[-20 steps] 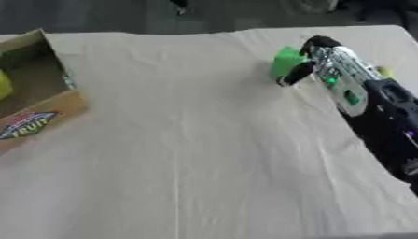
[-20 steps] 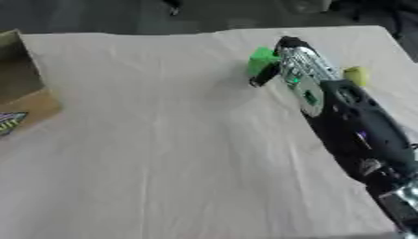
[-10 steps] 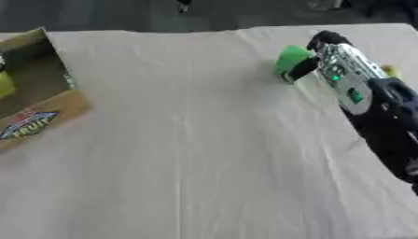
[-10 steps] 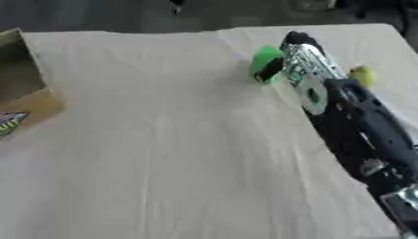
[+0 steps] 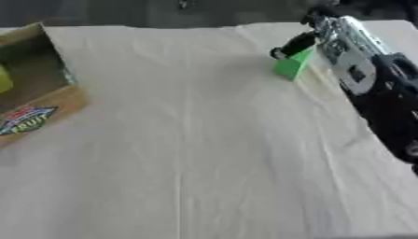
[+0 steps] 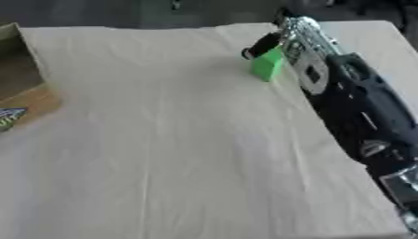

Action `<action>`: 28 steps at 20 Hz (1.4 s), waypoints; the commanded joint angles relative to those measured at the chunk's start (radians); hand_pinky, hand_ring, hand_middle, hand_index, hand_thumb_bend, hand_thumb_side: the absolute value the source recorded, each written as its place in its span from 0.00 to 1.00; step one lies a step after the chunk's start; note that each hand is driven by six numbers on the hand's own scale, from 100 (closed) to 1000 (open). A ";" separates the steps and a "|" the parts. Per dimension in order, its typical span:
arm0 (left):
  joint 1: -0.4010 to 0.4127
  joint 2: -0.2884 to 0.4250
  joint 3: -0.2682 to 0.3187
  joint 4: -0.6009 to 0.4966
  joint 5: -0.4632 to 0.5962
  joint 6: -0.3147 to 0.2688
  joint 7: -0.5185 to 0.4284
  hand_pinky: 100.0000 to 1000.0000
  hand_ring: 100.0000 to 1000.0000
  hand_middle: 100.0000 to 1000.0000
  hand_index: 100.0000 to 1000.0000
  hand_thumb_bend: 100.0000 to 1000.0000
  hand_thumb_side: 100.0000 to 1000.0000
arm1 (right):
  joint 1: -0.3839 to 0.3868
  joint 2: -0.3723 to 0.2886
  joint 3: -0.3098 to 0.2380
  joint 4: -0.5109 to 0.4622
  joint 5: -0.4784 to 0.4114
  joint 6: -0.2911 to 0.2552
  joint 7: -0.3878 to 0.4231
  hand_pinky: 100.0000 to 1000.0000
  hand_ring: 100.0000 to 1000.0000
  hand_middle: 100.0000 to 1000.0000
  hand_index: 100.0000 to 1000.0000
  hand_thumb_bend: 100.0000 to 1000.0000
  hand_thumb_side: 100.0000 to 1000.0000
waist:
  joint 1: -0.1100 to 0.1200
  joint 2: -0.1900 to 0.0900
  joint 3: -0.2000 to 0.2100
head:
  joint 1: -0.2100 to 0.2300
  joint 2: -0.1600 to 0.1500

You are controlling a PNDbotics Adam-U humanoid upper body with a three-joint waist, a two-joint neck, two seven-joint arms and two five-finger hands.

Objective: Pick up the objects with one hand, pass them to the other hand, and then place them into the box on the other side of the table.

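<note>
Lifting now, we are holding our right hand open above the green block (image 5: 291, 64), cardboard box (image 5: 37, 100) lying far left.

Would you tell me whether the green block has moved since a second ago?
Cannot tell: the green block sits at the right hand as before, and the whole view, box included, has shifted.

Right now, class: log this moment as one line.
right hand: above green block, open | left hand: unseen | box: far left
</note>
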 commanded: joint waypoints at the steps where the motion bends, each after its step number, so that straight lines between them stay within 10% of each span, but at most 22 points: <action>1: -0.023 0.034 0.008 -0.007 -0.006 -0.002 -0.003 0.56 0.71 0.64 0.80 0.00 0.66 | -0.040 -0.052 0.001 -0.004 -0.029 0.146 0.211 0.92 0.89 0.85 0.87 0.55 0.34 | -0.002 -0.013 0.002 | -0.007 0.010; 28: -0.051 0.041 0.002 -0.006 -0.017 -0.011 -0.018 0.56 0.71 0.64 0.80 0.00 0.66 | -0.054 -0.125 0.007 0.053 -0.204 0.141 0.322 0.90 0.87 0.80 0.85 0.55 0.35 | -0.020 0.000 0.026 | -0.037 0.006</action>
